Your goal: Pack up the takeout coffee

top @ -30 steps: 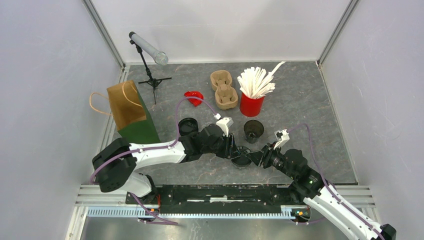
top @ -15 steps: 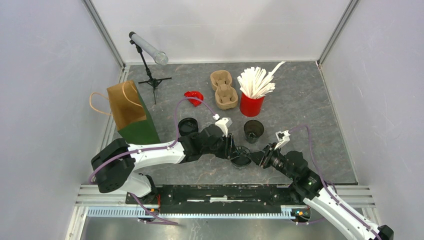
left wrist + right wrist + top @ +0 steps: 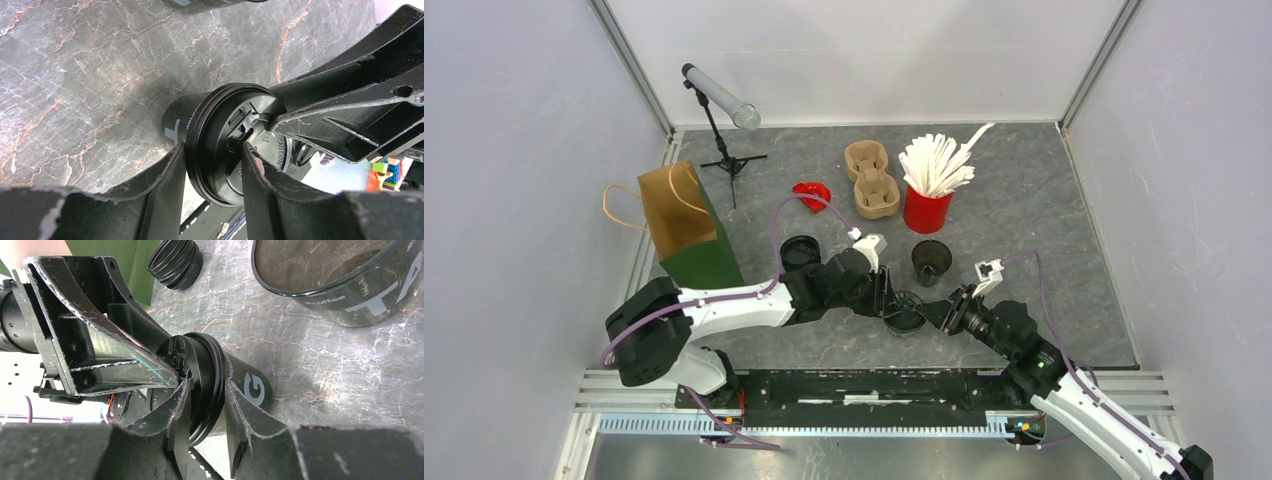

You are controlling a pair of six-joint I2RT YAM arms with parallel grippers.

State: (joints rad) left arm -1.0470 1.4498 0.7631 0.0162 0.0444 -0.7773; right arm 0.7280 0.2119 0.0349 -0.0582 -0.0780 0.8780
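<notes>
A black lidded coffee cup [image 3: 906, 312] stands at the front centre of the table. My left gripper [image 3: 886, 297] reaches it from the left and my right gripper [image 3: 929, 312] from the right. In the left wrist view the lid [image 3: 235, 135] sits between the fingers [image 3: 167, 180], one under the rim and one on the lid's top. In the right wrist view the lid's rim [image 3: 212, 375] is pinched between the fingers [image 3: 247, 410], with the left gripper's fingers [image 3: 100, 355] pressed on the lid from the other side. Behind it stands an open black cup [image 3: 931, 260].
A stack of black lids [image 3: 799, 252] lies left of the open cup. A brown and green paper bag [image 3: 686, 225] stands at the left. Cardboard cup carriers [image 3: 871, 180], a red tub of white stirrers [image 3: 928, 205], a red scrap [image 3: 811, 193] and a small tripod [image 3: 724, 130] are at the back.
The right gripper's jaws have narrowed onto the lid's rim. Both arms and the cup have hardly shifted.
</notes>
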